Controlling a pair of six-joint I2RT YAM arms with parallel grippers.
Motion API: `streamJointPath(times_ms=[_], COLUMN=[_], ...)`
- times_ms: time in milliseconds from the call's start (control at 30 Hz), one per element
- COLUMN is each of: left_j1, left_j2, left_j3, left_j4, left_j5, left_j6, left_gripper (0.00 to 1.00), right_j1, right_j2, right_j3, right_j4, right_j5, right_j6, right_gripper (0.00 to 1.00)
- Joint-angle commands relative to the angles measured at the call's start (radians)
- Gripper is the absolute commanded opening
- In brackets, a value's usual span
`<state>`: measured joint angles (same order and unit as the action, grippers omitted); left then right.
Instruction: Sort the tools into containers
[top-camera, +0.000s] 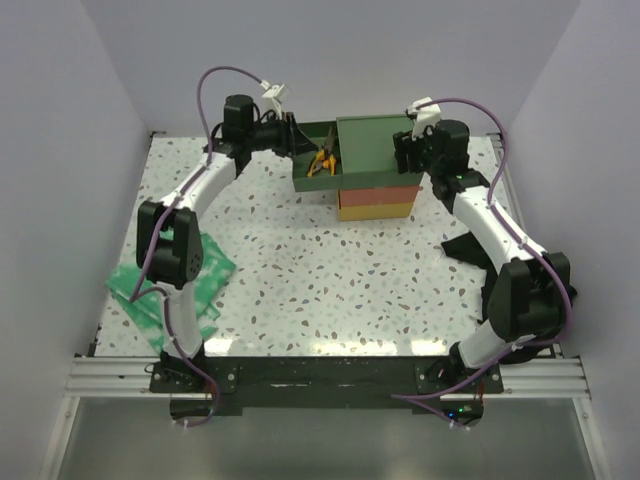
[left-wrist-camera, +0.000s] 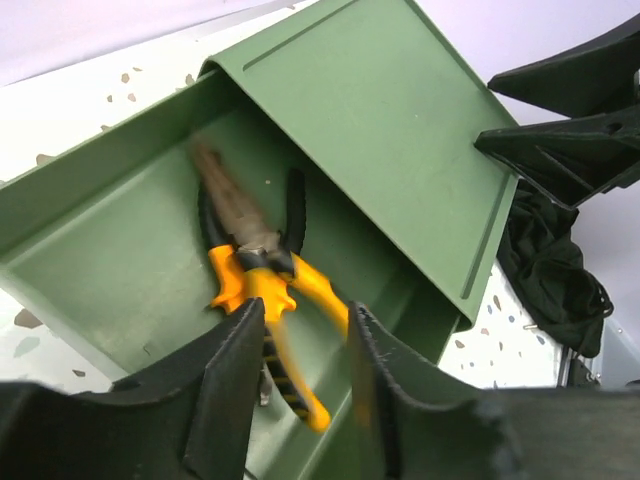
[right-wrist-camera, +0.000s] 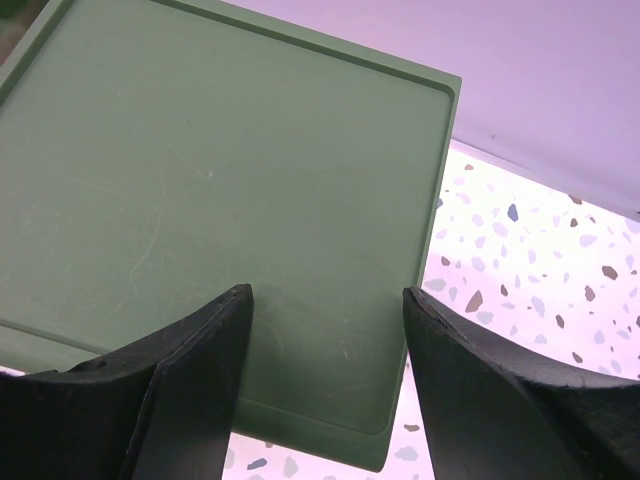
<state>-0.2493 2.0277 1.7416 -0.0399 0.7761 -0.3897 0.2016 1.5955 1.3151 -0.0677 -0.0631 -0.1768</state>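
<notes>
The drawer stack (top-camera: 375, 190) stands at the far middle of the speckled tabletop (top-camera: 330, 270), with a dark green level on top, red-orange below it and yellow at the bottom; its green drawer (top-camera: 305, 175) (left-wrist-camera: 100, 210) is pulled out to the stack's left. Inside that open drawer lie the pliers (top-camera: 322, 160) (left-wrist-camera: 255, 270), with orange-and-black handles and a dark nose pointing toward the drawer's far wall; in the left wrist view they look slightly blurred.

The left arm (top-camera: 215, 180) reaches to the pulled-out end of the drawer; the left arm's jaws stand spread just above the drawer's inside, their two black fingers (left-wrist-camera: 230, 380) on either side of the pliers' handles without visibly touching them.

The right arm (top-camera: 480, 215) reaches to the stack's right side; the right arm's jaws are also spread, holding nothing, with the fingers (right-wrist-camera: 190, 370) poised over the flat green top (right-wrist-camera: 200, 180) of the stack near its edge.

A black cloth (top-camera: 465, 248) (left-wrist-camera: 545, 260) lies on the tabletop to the right of the stack and nearer the arm bases; a green-and-white cloth (top-camera: 215, 265) lies well away from the stack, toward the near left.
</notes>
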Motion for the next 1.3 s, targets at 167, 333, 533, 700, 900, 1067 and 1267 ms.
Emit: streamJointPath(times_ms=[167, 333, 533, 700, 900, 1067, 1267], left_j1=[0.077, 0.186, 0.217, 0.199, 0.117, 0.039, -0.041], left_j2=[-0.141, -0.133, -0.155, -0.115, -0.090, -0.067, 0.006], left_j3=[0.089, -0.006, -0.170, -0.208, -0.185, -0.165, -0.111], left_j4=[0.067, 0.071, 0.103, 0.106, 0.141, 0.230, 0.256], left_j5=[-0.092, -0.198, -0.224, -0.192, -0.132, -0.035, 0.063], left_j6=[0.117, 0.071, 0.090, 0.072, 0.077, 0.052, 0.017], left_gripper=[0.50, 0.07, 0.00, 0.00, 0.00, 0.00, 0.00], right_j1=[0.001, 0.001, 0.001, 0.001, 0.002, 0.001, 0.001], right_j2=[0.050, 0.043, 0.043, 0.058, 0.069, 0.064, 0.049], right_j3=[-0.076, -0.079, -0.085, -0.068, -0.056, -0.065, -0.073], right_j4=[-0.291, -0.288, -0.293, -0.296, -0.299, -0.299, -0.307], right_j5=[0.009, 0.011, 0.016, 0.016, 0.016, 0.014, 0.016], right_j6=[-0.043, -0.044, -0.046, -0.046, -0.046, -0.044, -0.043], right_gripper=[0.67, 0.67, 0.67, 0.67, 0.67, 0.67, 0.67])
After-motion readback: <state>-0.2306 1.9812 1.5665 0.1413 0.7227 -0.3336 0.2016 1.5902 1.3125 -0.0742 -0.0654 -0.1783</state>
